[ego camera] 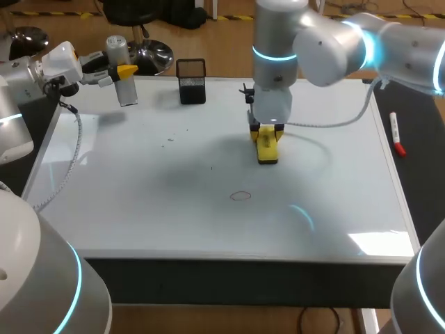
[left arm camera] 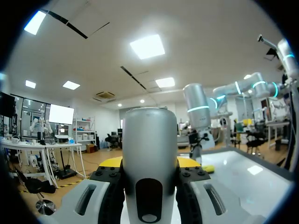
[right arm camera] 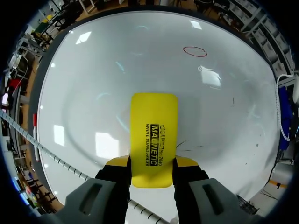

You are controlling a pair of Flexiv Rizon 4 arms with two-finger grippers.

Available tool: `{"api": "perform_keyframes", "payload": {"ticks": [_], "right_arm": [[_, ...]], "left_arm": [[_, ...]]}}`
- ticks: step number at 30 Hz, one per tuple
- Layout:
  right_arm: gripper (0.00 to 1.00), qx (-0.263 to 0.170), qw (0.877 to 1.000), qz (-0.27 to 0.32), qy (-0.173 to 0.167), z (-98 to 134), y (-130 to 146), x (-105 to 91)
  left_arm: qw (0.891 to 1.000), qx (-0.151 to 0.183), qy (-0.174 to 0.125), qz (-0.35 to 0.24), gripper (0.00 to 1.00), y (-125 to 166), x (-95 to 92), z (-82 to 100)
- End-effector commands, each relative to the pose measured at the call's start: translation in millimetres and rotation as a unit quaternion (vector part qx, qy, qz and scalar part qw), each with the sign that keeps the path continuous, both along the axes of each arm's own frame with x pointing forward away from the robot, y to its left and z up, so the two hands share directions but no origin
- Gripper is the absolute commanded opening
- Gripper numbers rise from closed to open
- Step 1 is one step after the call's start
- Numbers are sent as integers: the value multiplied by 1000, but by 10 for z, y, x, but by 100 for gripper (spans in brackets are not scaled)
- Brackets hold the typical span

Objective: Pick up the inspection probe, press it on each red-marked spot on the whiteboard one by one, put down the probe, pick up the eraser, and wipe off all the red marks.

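Observation:
My right gripper (ego camera: 268,136) points straight down over the middle of the whiteboard (ego camera: 139,209) and is shut on a yellow eraser (ego camera: 268,148), which is a little above the board. In the right wrist view the eraser (right arm camera: 154,137) sits between the fingers, and a thin red ring mark (right arm camera: 195,51) lies well ahead of it. That red ring (ego camera: 240,195) is nearer the board's front than the eraser. My left gripper (ego camera: 119,72) hovers at the far left corner, shut on the silver cylindrical probe (ego camera: 122,80). The probe (left arm camera: 149,158) fills the gap between the left fingers.
A black mesh pen holder (ego camera: 191,81) stands at the board's far edge. A red-capped marker (ego camera: 396,133) lies on the dark strip right of the board. A few small dark specks (ego camera: 170,140) dot the board left of the eraser.

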State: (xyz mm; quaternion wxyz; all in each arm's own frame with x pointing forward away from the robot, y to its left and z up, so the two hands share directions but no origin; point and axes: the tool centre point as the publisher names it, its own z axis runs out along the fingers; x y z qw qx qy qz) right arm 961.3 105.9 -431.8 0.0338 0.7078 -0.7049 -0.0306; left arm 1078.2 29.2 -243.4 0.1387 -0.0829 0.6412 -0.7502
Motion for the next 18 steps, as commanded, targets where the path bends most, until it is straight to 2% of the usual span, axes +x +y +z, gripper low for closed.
{"api": "perform_keyframes", "payload": {"ticks": [1,11,18], "right_arm": [[0,-1,1000,-1,-8,19,-87,-31],[0,-4,999,10,-36,575,-197,-4],[0,-6,999,5,-43,635,-296,28]], "left_arm": [[1000,1,-1,3,0,-8,-18,15],[1000,1,-1,3,0,-8,-18,15],[1000,1,-1,3,0,-8,-18,15]]}}
